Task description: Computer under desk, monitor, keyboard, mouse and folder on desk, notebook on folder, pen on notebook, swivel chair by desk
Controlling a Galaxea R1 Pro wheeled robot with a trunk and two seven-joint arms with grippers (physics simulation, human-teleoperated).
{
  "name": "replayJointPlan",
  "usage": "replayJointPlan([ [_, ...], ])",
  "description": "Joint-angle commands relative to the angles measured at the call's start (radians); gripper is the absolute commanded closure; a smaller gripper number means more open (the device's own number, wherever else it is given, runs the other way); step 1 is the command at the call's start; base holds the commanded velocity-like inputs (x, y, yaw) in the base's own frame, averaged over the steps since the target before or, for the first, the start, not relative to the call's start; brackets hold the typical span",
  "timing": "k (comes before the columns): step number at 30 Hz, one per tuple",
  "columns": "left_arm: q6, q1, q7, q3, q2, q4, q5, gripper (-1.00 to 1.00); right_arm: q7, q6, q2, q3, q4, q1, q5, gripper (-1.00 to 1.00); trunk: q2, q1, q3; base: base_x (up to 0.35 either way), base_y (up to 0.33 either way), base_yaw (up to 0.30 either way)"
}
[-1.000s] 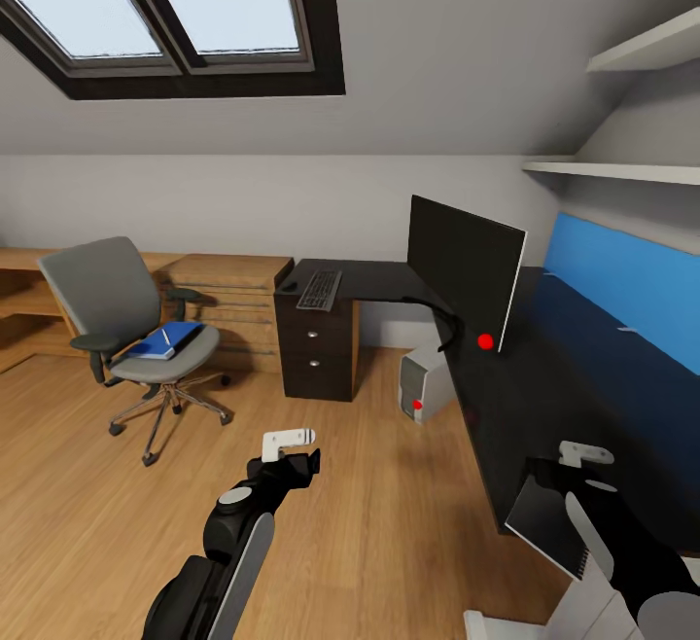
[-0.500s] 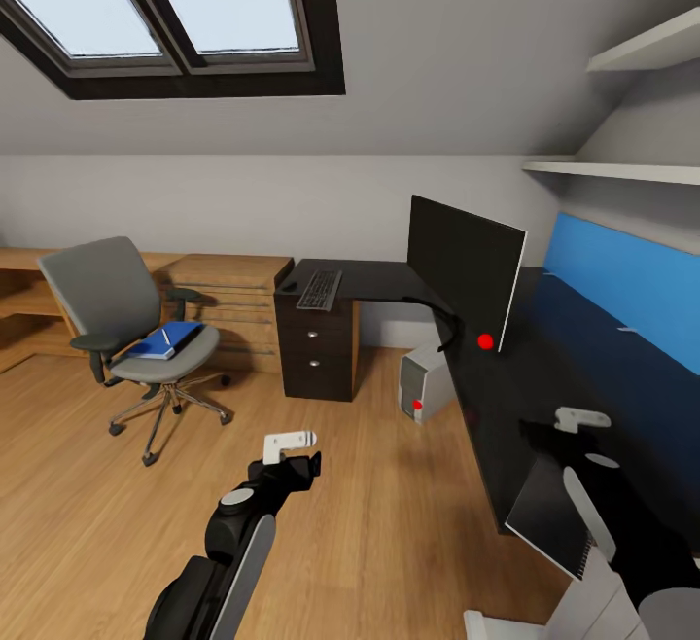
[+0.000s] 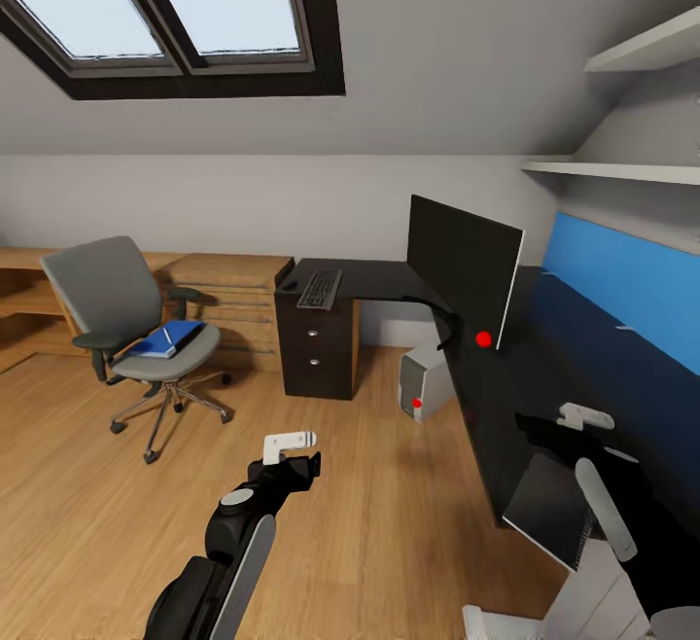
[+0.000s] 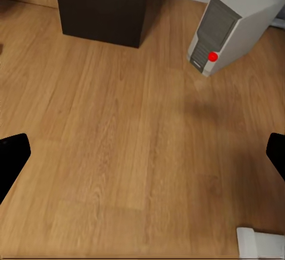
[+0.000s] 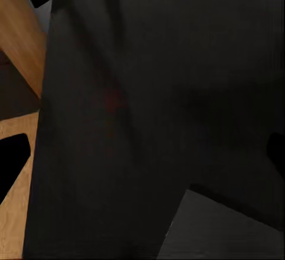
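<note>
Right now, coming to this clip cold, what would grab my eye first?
Probably the wide black monitor standing on the black desk, with its red dot at a lower corner. Next, the bright blue folder lying on the seat of the grey swivel chair at the head view's left. The silver-grey computer sits on the wooden floor by the desk, showing a red light.

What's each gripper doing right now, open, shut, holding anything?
Left gripper: open, empty, over the floor.
Right gripper: open, empty, above the desk.
</note>
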Motion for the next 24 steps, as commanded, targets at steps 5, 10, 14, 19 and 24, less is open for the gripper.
replayJointPlan([
  [5, 0.003, -0.001, 0.009, -0.001, 0.000, -0.001, 0.010, -1.00, -0.009, 0.018, 0.001, -0.070, 0.000, 0.000, -0.124, -1.00, -0.001, 0.000, -0.001, -0.284, 0.000, 0.000],
  [10, 0.003, -0.001, 0.009, -0.001, 0.000, -0.001, 0.010, -1.00, -0.007, 0.021, 0.002, -0.075, 0.014, 0.000, -0.135, -1.00, -0.001, 0.000, -0.001, -0.333, 0.000, -0.100],
  [14, 0.003, -0.001, 0.009, -0.001, 0.000, -0.001, 0.010, -1.00, -0.007, 0.021, 0.002, -0.075, 0.016, 0.000, -0.136, -1.00, -0.001, 0.000, -0.001, -0.334, 0.000, -0.235],
  [19, 0.003, -0.001, 0.009, -0.001, 0.000, -0.001, 0.011, -1.00, -0.007, 0.021, 0.002, -0.075, 0.016, 0.000, -0.136, -1.00, -0.001, 0.000, -0.001, -0.334, 0.000, -0.230],
  [24, 0.003, -0.001, 0.009, -0.001, 0.000, -0.001, 0.012, -1.00, -0.007, 0.021, 0.004, -0.075, 0.016, 0.000, -0.136, -1.00, -0.001, 0.000, -0.001, -0.334, 0.000, -0.083],
])
